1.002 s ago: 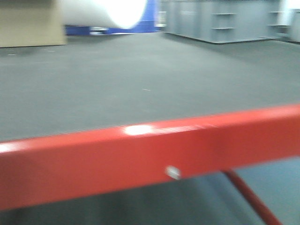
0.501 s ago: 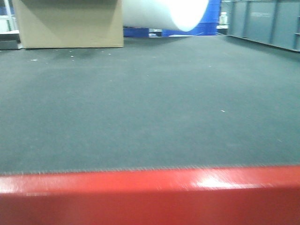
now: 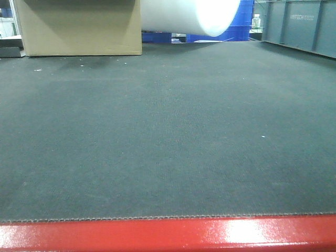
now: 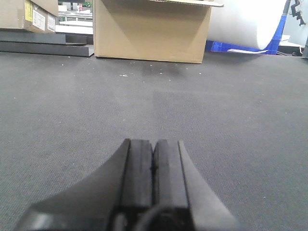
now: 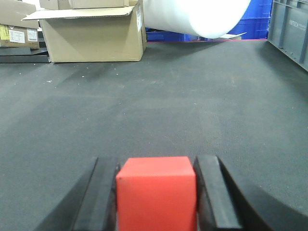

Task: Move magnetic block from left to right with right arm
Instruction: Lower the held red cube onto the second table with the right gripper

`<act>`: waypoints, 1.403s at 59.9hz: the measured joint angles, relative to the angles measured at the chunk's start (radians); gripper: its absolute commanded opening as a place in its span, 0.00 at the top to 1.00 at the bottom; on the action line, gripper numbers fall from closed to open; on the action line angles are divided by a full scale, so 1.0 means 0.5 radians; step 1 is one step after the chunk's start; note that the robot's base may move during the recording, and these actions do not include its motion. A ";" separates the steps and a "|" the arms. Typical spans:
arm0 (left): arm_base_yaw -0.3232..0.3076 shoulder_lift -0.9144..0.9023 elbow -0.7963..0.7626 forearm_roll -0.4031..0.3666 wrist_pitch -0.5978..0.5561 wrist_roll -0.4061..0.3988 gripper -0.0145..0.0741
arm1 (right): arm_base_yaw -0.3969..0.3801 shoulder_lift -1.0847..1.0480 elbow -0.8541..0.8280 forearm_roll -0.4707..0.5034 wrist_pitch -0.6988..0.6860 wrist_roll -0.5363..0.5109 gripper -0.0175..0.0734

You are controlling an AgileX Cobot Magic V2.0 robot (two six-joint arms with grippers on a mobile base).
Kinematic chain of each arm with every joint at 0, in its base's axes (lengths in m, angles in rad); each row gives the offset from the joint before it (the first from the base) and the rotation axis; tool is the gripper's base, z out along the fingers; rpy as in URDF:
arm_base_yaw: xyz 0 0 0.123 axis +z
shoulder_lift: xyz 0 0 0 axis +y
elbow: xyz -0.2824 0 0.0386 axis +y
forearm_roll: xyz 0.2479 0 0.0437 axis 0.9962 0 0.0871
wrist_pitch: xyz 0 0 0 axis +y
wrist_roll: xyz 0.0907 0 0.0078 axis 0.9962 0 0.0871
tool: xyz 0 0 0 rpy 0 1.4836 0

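Note:
In the right wrist view, the magnetic block, a plain red cube, sits between the two dark fingers of my right gripper. Both pads press its sides, and it is held high over the dark mat. The left wrist view shows my left gripper shut, pads together with nothing between them, well above the same mat. Neither gripper nor the block appears in the front view.
A cardboard box stands at the mat's far left, with a large white roll beside it and blue crates behind. A grey bin lines the far right. A red bar runs along the near edge.
The front view has swung. The red bar went from a tilted band across the middle to a level strip at the bottom, and the cardboard box came further into view at the left.

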 measured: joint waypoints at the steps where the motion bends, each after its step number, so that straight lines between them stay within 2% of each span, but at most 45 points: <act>1: 0.000 0.000 0.000 0.000 0.000 0.000 0.97 | 0.000 0.000 0.000 0.000 0.000 0.000 0.68; 39: 0.000 0.000 0.000 0.000 0.000 0.000 0.97 | 0.000 0.000 0.000 0.000 0.000 0.000 0.68; 52: 0.000 0.000 0.000 0.000 0.000 0.000 0.97 | 0.000 0.059 -0.013 0.095 0.011 -0.003 0.68; 59: 0.000 0.000 0.000 0.000 0.000 0.000 0.97 | 0.000 0.336 -0.126 0.204 0.011 -0.126 0.68; 71: 0.000 0.000 0.000 0.000 0.000 0.000 0.97 | 0.000 1.045 -0.489 0.590 -0.088 -0.597 0.68; 78: 0.000 0.000 0.000 0.000 0.000 0.000 0.97 | 0.000 1.451 -0.712 0.806 -0.073 -0.686 0.68; 84: 0.000 0.000 0.000 0.000 0.000 0.000 0.97 | 0.017 1.811 -0.901 0.885 -0.035 -0.739 0.68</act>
